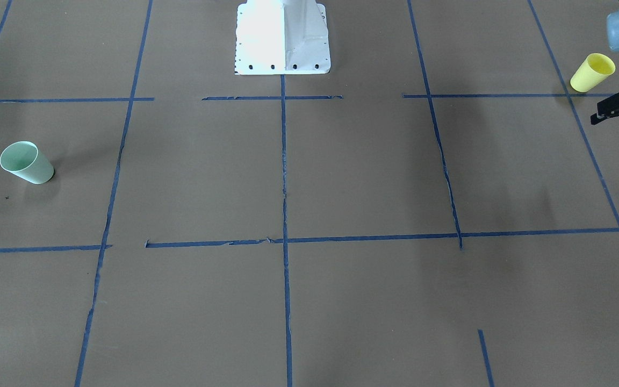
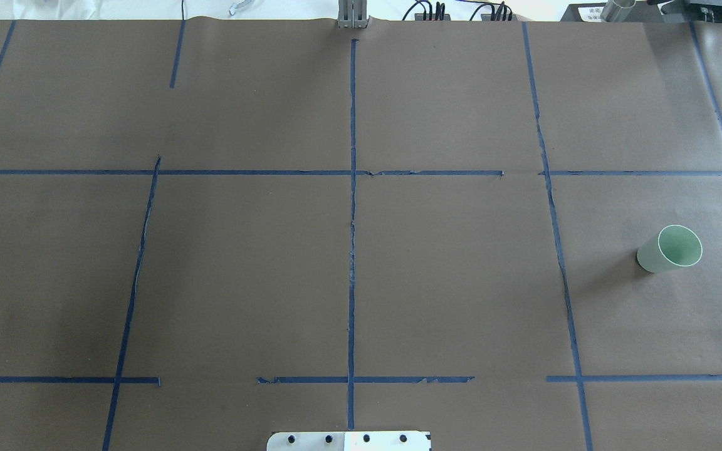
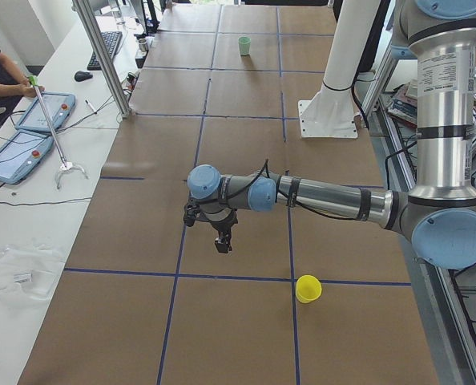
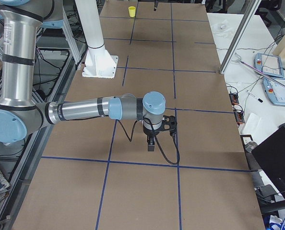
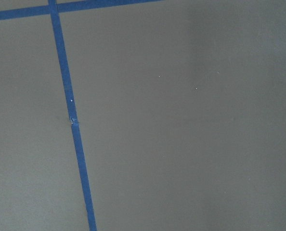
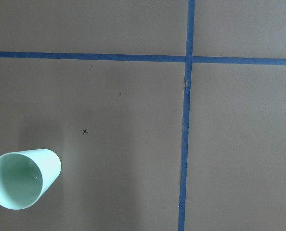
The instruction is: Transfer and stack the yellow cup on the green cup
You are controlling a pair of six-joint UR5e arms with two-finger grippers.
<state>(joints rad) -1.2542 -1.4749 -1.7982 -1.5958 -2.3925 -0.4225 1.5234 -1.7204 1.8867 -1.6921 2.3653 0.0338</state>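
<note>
Since the yellow cup [image 1: 592, 72] stands apart from the left pincer [image 1: 614, 115], whose spread I cannot tell, reaching it seems next.

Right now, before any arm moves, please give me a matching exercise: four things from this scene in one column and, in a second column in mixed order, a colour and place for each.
Things
1. yellow cup
2. green cup
3. left pincer
4. robot base

Colour and place
A. pale mint, upright at the robot's right end
B. black, in the air, touching no cup
C. white, midway along the robot's side
D. bright, upright at the robot's left end

Pairs: 1-D, 2-A, 3-B, 4-C.
</note>
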